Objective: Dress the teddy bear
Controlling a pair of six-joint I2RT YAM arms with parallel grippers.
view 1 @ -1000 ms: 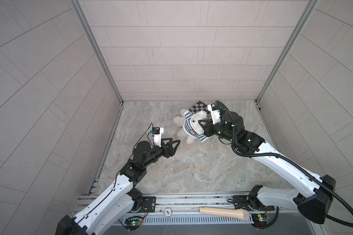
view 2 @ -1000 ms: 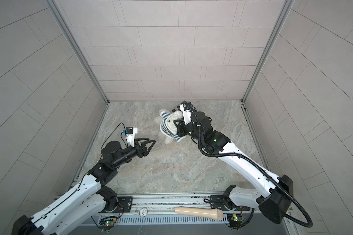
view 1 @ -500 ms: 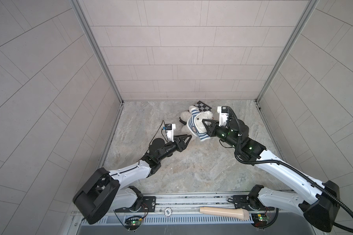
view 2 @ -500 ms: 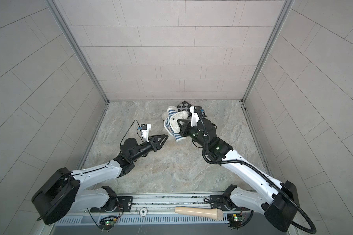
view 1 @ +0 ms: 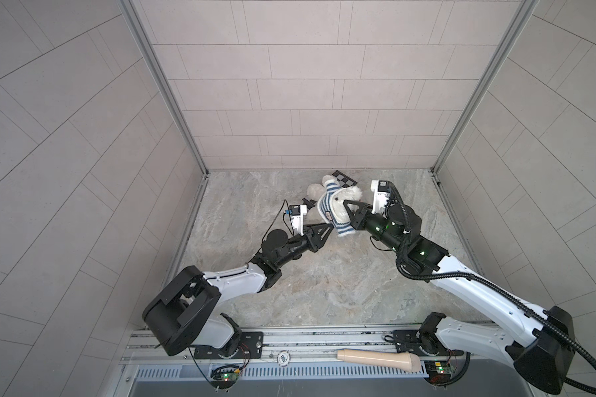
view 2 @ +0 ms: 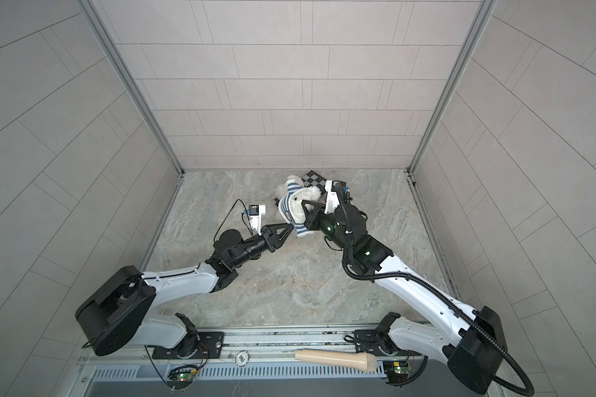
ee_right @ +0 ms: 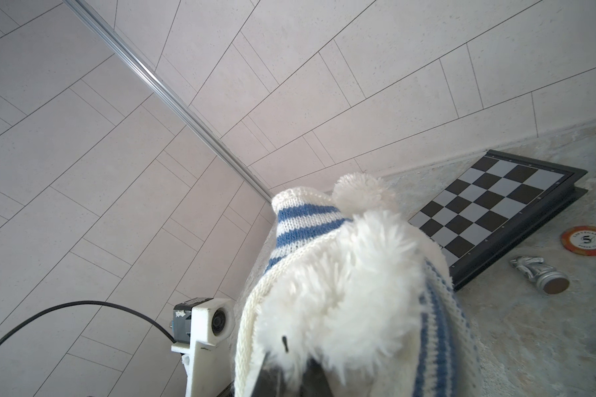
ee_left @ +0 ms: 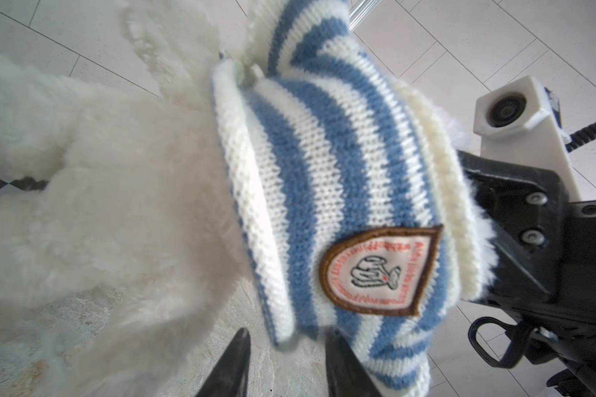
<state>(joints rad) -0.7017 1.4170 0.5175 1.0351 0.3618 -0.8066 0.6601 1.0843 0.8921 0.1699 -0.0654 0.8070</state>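
The teddy bear [view 1: 342, 206] [view 2: 298, 210], fluffy and white, is held off the floor at the back middle. My right gripper [view 1: 347, 213] [ee_right: 291, 374] is shut on its fur [ee_right: 341, 292]. A blue-and-white striped knit shirt [view 1: 325, 203] [ee_left: 324, 172] with a crest badge [ee_left: 379, 271] sits over the bear's upper part, while bare fur [ee_left: 117, 206] sticks out below the hem. My left gripper [view 1: 329, 228] [ee_left: 286, 347] is open just below the shirt's hem. The hem's lowest edge hangs at the gap between the fingertips, which do not pinch it.
A chessboard [view 1: 343, 178] [ee_right: 489, 213] lies on the floor behind the bear, by the back wall. An orange poker chip [ee_right: 587, 240] and a fallen silver chess piece [ee_right: 537, 273] lie beside it. A beige handle-shaped object [view 1: 379, 357] rests on the front rail. Tiled walls close in three sides.
My left arm has reached forward and right to the shirt's hem, its jaws narrowing. My right gripper has carried the bear a little to the right and turned it.
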